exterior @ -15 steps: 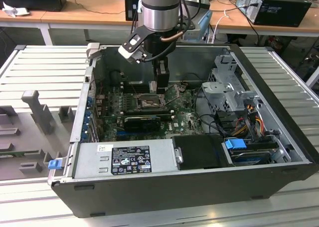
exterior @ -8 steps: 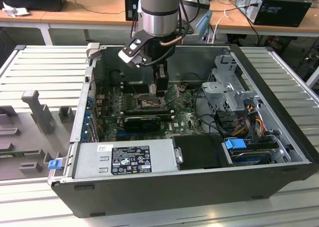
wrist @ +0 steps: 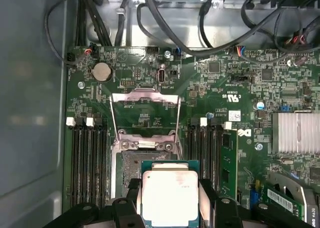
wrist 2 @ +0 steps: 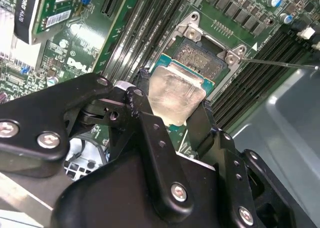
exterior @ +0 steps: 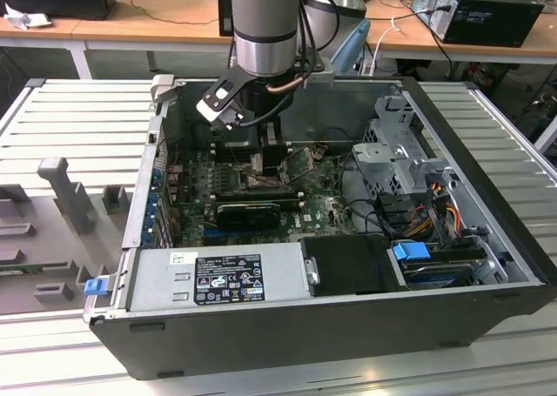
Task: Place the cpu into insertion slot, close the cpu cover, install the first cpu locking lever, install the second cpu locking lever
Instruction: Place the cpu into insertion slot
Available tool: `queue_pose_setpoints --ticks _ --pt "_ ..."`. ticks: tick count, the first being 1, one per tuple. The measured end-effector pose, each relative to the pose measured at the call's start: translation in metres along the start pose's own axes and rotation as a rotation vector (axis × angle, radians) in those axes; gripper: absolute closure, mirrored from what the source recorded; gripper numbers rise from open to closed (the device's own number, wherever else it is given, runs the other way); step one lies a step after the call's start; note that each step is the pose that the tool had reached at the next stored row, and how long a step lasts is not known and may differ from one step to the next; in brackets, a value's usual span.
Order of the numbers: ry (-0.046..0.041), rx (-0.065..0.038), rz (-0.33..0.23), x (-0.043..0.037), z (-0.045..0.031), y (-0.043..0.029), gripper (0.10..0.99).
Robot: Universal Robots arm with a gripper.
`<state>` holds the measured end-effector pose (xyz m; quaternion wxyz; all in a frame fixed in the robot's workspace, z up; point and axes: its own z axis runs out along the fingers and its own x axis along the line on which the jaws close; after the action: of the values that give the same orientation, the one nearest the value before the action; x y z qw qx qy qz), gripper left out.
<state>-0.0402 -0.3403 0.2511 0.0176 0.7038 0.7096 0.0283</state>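
My black two-finger gripper (wrist 2: 170,109) clamps the flat silver square cpu (wrist: 170,198) beside the dark square insertion slot (wrist: 129,170), unseated as I judge it, with the thin grey metal cpu cover (wrist: 145,94) open.

The gripper (wrist 2: 172,105) is clamping the chip (wrist 2: 176,90) by two edges. The chip is hanging over one side of the socket (wrist 2: 202,55) on the green board (wrist 2: 75,52).

Grey, silver-banded cylindrical arm (exterior: 265,30), black cable (exterior: 307,43), black jointed tool (wrist 2: 174,106) with silver screws (wrist 2: 179,192).

open computer case (exterior: 348,331), power supply (exterior: 218,276), coin battery (wrist: 101,71)
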Motion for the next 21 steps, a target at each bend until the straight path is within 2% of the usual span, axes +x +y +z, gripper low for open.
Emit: queue_pose_setpoints --ticks 8,13,21 --pt "0.0001 0.0 0.0 0.0004 0.0062 -0.004 0.545" --pt "0.0001 0.0 0.0 0.0107 0.0178 -0.0062 0.545" --pt "0.0002 0.001 0.0 0.0176 0.0338 -0.0071 0.545"
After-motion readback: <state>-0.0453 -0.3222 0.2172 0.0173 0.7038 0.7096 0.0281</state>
